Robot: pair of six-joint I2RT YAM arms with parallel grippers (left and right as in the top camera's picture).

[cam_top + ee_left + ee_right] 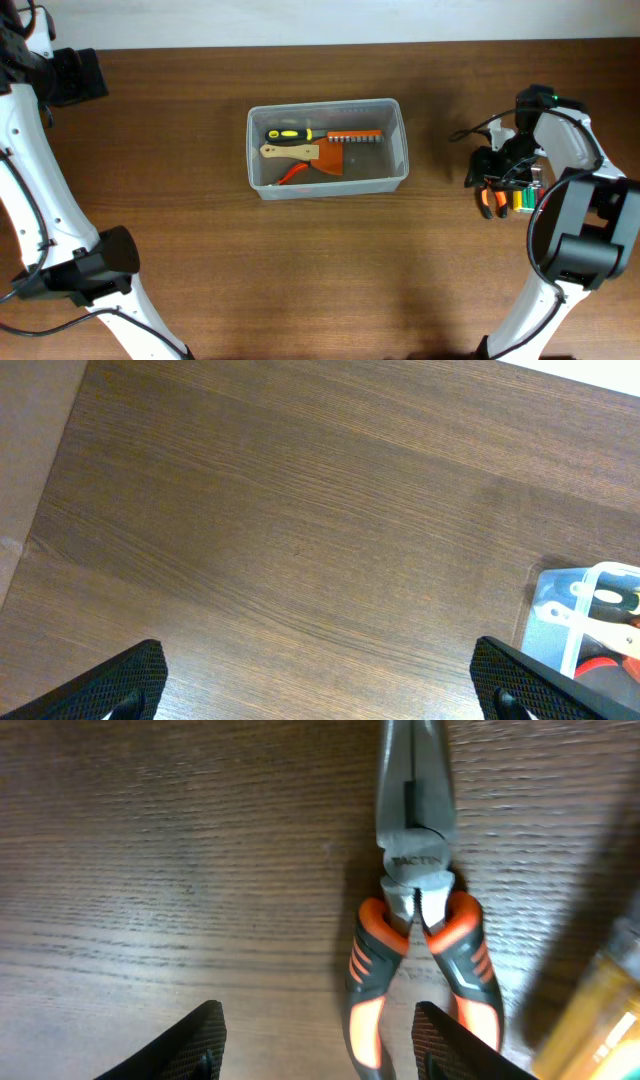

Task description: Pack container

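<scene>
Right end effector (320, 1045) hovers spread over pliers (415, 910) on the surface (150, 870); container (403, 150) holds several tools (300, 151); pliers not yet packed.

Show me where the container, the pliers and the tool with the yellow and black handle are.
container (326, 104), overhead view, on its upper rim.
pliers (413, 860), right wrist view, on the grey joint.
tool with the yellow and black handle (288, 134), overhead view, on the handle.
</scene>
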